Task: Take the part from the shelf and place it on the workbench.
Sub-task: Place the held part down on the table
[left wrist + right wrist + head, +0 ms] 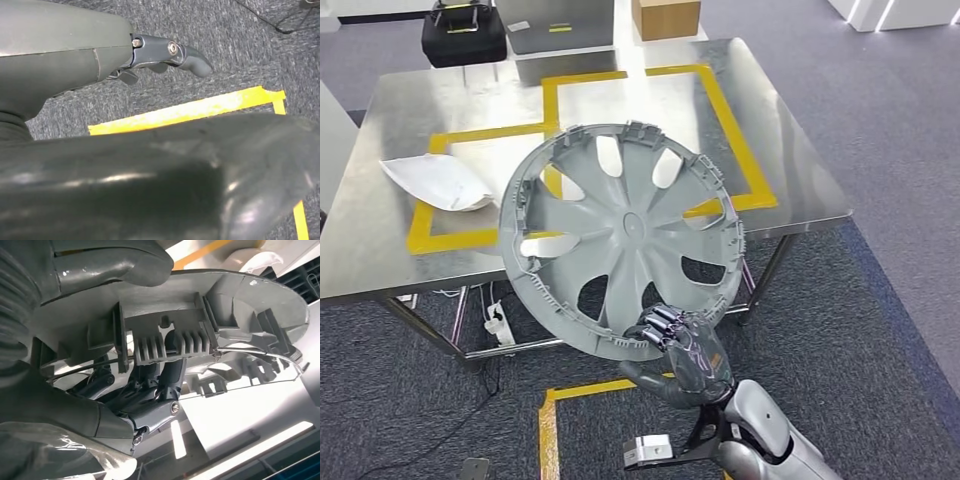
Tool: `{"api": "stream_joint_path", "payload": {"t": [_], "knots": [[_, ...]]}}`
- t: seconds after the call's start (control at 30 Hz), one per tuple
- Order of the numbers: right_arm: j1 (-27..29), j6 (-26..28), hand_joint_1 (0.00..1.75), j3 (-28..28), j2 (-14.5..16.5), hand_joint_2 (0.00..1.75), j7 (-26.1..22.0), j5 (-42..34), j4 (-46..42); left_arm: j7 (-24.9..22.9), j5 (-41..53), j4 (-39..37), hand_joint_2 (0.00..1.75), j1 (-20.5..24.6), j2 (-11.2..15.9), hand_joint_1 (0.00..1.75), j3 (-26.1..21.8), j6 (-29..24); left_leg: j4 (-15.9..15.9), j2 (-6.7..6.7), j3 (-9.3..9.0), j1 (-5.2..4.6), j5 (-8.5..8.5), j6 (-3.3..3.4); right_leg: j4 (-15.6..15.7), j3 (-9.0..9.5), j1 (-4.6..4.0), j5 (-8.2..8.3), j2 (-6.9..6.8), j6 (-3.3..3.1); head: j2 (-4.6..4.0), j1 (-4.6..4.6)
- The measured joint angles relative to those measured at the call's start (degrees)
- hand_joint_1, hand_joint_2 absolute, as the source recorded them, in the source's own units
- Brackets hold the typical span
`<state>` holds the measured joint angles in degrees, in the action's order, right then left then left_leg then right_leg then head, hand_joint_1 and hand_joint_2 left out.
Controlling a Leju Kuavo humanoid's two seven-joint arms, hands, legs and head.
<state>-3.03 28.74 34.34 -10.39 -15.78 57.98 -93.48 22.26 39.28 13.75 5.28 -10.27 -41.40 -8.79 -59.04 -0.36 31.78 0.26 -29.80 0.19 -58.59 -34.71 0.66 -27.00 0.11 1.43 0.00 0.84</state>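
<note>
Grey ribbed plastic hubcap (pixel 622 235), tilted over the steel desk (pixel 388 250), gripped at its rim by the right hand (pixel 682 350), fingers curled.

workshop floor | steel workbench (pixel 788 190) – yellow floor tape (pixel 569 395) – grey carpet (pixel 878 330)

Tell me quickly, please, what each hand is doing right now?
Left hand: holds nothing; open or closed cannot be told.
Right hand: grips the grey wheel cover by its rim.
</note>
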Motion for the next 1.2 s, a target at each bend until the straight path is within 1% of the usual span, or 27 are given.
{"api": "stream_joint_path", "payload": {"t": [0.03, 0.07, 0.13, 0.17, 0.2, 0.23, 0.3, 0.33, 0.37, 0.47, 0.53, 0.57, 0.63, 0.67, 0.7, 0.73, 0.77, 0.8, 0.83, 0.87, 0.9, 1.0, 1.03, 1.1, 1.13, 1.17, 1.2], "knots": [[0.00, 0.00, 1.75, -0.05, 0.03, 1.75, 0.01, -0.02, -0.02, 0.00, 0.01, 0.00, 0.00, 0.05, 0.01, 0.00, 0.00, 0.00, -1.39, 0.03, 0.54, 0.05, -0.86, -0.32, 0.14, 0.24, 0.11, -0.09, -0.04, -0.35, 0.00, -0.03], [0.02, 0.00, 1.75, -0.10, 0.06, 1.75, 0.02, -0.02, -0.04, 0.01, 0.01, 0.00, 0.00, 0.07, 0.02, 0.00, 0.00, 0.00, -4.06, 0.04, 1.77, 0.11, -2.21, -0.61, 0.24, 0.50, 0.21, -0.21, -0.11, -0.68, 0.00, -0.06], [0.07, 0.00, 1.75, -0.19, 0.09, 1.75, 0.05, -0.05, -0.04, 0.01, 0.02, 0.00, 0.00, -0.01, 0.04, 0.00, 0.00, 0.00, -11.94, 0.05, 5.81, 0.19, -5.37, -0.97, 0.23, 0.82, 0.14, -0.58, -0.16, -1.12, 0.00, -0.08], [0.10, 0.00, 1.75, -0.20, 0.10, 1.75, 0.05, -0.04, -0.04, 0.00, 0.03, 0.00, 0.00, -0.09, 0.05, 0.00, 0.00, 0.00, -15.09, 0.05, 7.68, 0.21, -6.13, -1.03, 0.21, 0.98, 0.10, -0.74, -0.11, -1.21, 0.00, -0.07], [0.13, 0.00, 1.75, -0.20, 0.10, 1.75, 0.05, -0.03, -0.04, -0.01, 0.04, 0.00, 0.00, -0.16, 0.05, 0.00, 0.00, 0.00, -16.44, 0.05, 8.74, 0.21, -5.77, -0.99, 0.20, 1.20, 0.06, -0.92, -0.01, -1.24, 0.00, -0.07], [0.15, 0.00, 1.75, -0.20, 0.10, 1.75, 0.05, -0.02, -0.04, -0.01, 0.05, 0.00, 0.00, -0.20, 0.05, 0.00, 0.00, 0.00, -15.59, 0.05, 8.79, 0.20, -4.24, -0.87, 0.20, 1.52, 0.01, -1.14, 0.10, -1.21, 0.00, -0.09], [0.15, 0.00, 1.75, -0.20, 0.10, 1.75, 0.04, 0.01, -0.04, -0.01, 0.06, 0.00, 0.00, -0.21, 0.10, 0.00, 0.00, 0.00, -8.66, 0.03, 6.22, 0.07, 0.71, -0.29, 0.20, 2.39, -0.05, -1.73, 0.24, -1.05, 0.00, -0.07], [0.12, 0.01, 1.75, -0.21, 0.12, 1.75, 0.04, 0.01, -0.04, -0.01, 0.06, 0.00, 0.00, -0.20, 0.13, 0.00, 0.00, 0.00, -5.07, 0.03, 4.72, -0.06, 2.42, 0.02, 0.14, 2.72, -0.17, -2.05, 0.30, -0.85, 0.00, -0.07], [0.09, 0.03, 1.75, -0.22, 0.13, 1.75, 0.03, 0.00, -0.05, -0.01, 0.06, 0.00, 0.00, -0.14, 0.16, 0.00, 0.00, -0.01, -2.37, 0.05, 3.56, -0.20, 3.12, 0.31, 0.13, 2.87, -0.24, -2.30, 0.32, -0.59, 0.00, -0.07], [0.15, 0.15, 1.75, -0.24, 0.16, 1.75, -0.04, -0.08, -0.07, -0.02, 0.13, 0.00, 0.00, -0.13, 0.19, 0.00, -0.01, -0.03, 0.02, 0.04, 2.47, -0.33, 2.26, 1.07, -0.19, 3.00, -0.30, -2.04, 0.32, 0.47, 0.00, -0.05], [0.16, 0.17, 1.75, -0.22, 0.16, 1.75, -0.08, -0.18, -0.07, 0.00, 0.15, 0.00, 0.00, -0.17, 0.20, 0.00, -0.04, -0.06, 0.66, 0.00, 1.43, -0.05, 2.15, 1.70, -1.86, 2.44, -0.23, -2.72, 0.27, 1.12, 0.00, 0.13], [0.11, 0.17, 1.75, -0.23, 0.16, 1.75, -0.09, -0.23, -0.07, 0.03, 0.16, 0.00, 0.00, -0.11, 0.18, 0.00, -0.05, -0.06, 0.85, -0.03, 0.94, 0.10, 2.07, 1.95, -3.98, 1.35, -0.17, -3.84, 0.25, 1.35, 0.00, 0.28], [0.10, 0.16, 1.75, -0.24, 0.16, 1.75, -0.20, -0.31, -0.05, 0.11, 0.16, 0.00, 0.00, -0.02, 0.11, 0.00, -0.07, -0.03, 0.92, -0.03, 0.56, 0.15, 1.70, 2.23, -10.62, -2.58, 0.00, -6.73, 0.23, 1.74, 0.00, 0.51], [0.14, 0.14, 1.75, -0.25, 0.16, 1.75, -0.30, -0.35, -0.05, 0.14, 0.16, 0.00, 0.00, -0.05, 0.09, 0.00, -0.08, 0.00, 0.89, -0.02, 0.43, 0.16, 1.47, 2.24, -13.67, -4.72, 0.06, -7.67, 0.21, 1.88, 0.00, 0.55], [0.18, 0.11, 1.75, -0.25, 0.16, 1.75, -0.41, -0.41, -0.04, 0.16, 0.16, 0.00, 0.00, -0.10, 0.07, 0.00, -0.09, 0.04, 0.88, -0.02, 0.15, 0.17, 1.17, 2.17, -15.21, -6.20, 0.13, -7.59, 0.17, 2.02, 0.00, 0.55], [0.18, 0.08, 1.75, -0.25, 0.16, 1.75, -0.50, -0.53, -0.04, 0.19, 0.15, 0.00, 0.00, -0.13, 0.07, 0.00, -0.11, 0.09, 0.87, -0.03, -0.28, 0.22, 0.80, 2.07, -14.79, -6.72, 0.19, -6.33, 0.11, 2.14, 0.00, 0.56], [0.18, 0.03, 1.75, -0.25, 0.16, 1.75, -0.56, -0.73, -0.04, 0.22, 0.15, 0.00, 0.00, -0.14, 0.04, 0.00, -0.12, 0.14, 0.86, -0.05, -0.89, 0.30, 0.35, 1.90, -12.18, -6.09, 0.30, -3.96, 0.03, 2.21, 0.00, 0.58], [0.16, -0.06, 1.75, -0.25, 0.16, 1.75, -0.69, -1.10, -0.04, 0.26, 0.17, 0.00, 0.00, -0.13, 0.02, 0.00, -0.13, 0.19, 0.88, -0.09, -1.64, 0.41, -0.19, 1.66, -8.51, -4.73, 0.40, -1.38, -0.06, 2.33, 0.00, 0.56], [0.11, -0.20, 1.75, -0.26, 0.16, 1.75, -0.88, -1.65, 0.01, 0.29, 0.21, 0.00, 0.00, -0.07, 0.02, 0.00, -0.15, 0.22, 0.90, -0.12, -2.28, 0.46, -0.65, 1.38, -5.33, -3.52, 0.35, 0.28, -0.14, 2.33, -0.01, 0.58], [-0.07, -0.37, 1.75, -0.28, 0.16, 1.75, -1.14, -2.29, 0.07, 0.31, 0.26, 0.00, 0.00, 0.02, 0.03, 0.00, -0.15, 0.26, 0.91, -0.13, -2.59, 0.45, -1.02, 1.02, -2.61, -2.31, 0.23, 0.90, -0.24, 2.10, -0.01, 0.67], [-0.27, -0.59, 1.75, -0.34, 0.16, 1.75, -1.44, -2.91, 0.16, 0.28, 0.35, 0.00, 0.00, 0.12, 0.05, 0.00, -0.16, 0.29, 0.96, -0.10, -2.67, 0.39, -1.29, 0.69, -1.28, -1.70, 0.09, 0.79, -0.25, 1.70, -0.01, 0.67], [-1.19, -1.27, 1.75, -0.87, 0.15, 1.75, -2.16, -4.16, 0.56, 0.14, 0.85, 0.00, 0.00, 0.51, 0.08, 0.00, -0.10, 0.45, 0.70, 0.08, -2.47, 0.22, -1.44, -0.10, -0.39, -1.06, 0.04, 0.09, -0.15, 0.23, 0.00, 0.53], [-1.66, -1.48, 1.75, -1.13, 0.14, 1.75, -2.33, -4.41, 0.76, 0.10, 1.08, 0.00, 0.00, 0.73, 0.08, 0.00, -0.05, 0.50, -0.72, 0.12, -1.75, 0.23, -1.03, -0.37, -0.26, -0.69, 0.14, -0.05, -0.17, -0.03, 0.00, 0.48], [-3.18, -2.20, 1.75, -1.61, 0.14, 1.75, -2.58, -4.58, 1.58, -0.14, 1.64, 0.00, 0.00, 1.16, 0.07, 0.00, 0.13, 0.69, -6.98, 0.16, 2.06, 0.30, -0.90, -0.93, 0.07, 0.32, 0.33, -0.31, -0.25, -0.50, 0.00, 0.44], [-4.33, -2.75, 1.75, -1.81, 0.14, 1.75, -2.71, -4.56, 2.27, -0.38, 2.04, 0.00, 0.00, 1.28, 0.06, 0.00, 0.26, 0.86, -10.93, 0.17, 4.63, 0.30, -1.88, -1.12, 0.14, 0.77, 0.31, -0.55, -0.25, -0.73, 0.00, 0.40], [-5.72, -3.45, 1.75, -1.99, 0.14, 1.75, -2.85, -4.59, 3.13, -0.62, 2.46, 0.00, 0.00, 1.35, 0.05, 0.00, 0.44, 1.06, -14.09, 0.17, 7.04, 0.30, -3.72, -1.18, 0.16, 1.19, 0.27, -0.84, -0.13, -0.92, 0.00, 0.42], [-7.31, -4.24, 1.75, -2.12, 0.15, 1.75, -3.00, -4.71, 4.11, -0.84, 2.91, 0.00, 0.00, 1.42, 0.04, 0.00, 0.67, 1.24, -15.89, 0.17, 8.88, 0.28, -5.51, -1.11, 0.16, 1.63, 0.21, -1.19, 0.07, -1.07, 0.00, 0.39]]}}
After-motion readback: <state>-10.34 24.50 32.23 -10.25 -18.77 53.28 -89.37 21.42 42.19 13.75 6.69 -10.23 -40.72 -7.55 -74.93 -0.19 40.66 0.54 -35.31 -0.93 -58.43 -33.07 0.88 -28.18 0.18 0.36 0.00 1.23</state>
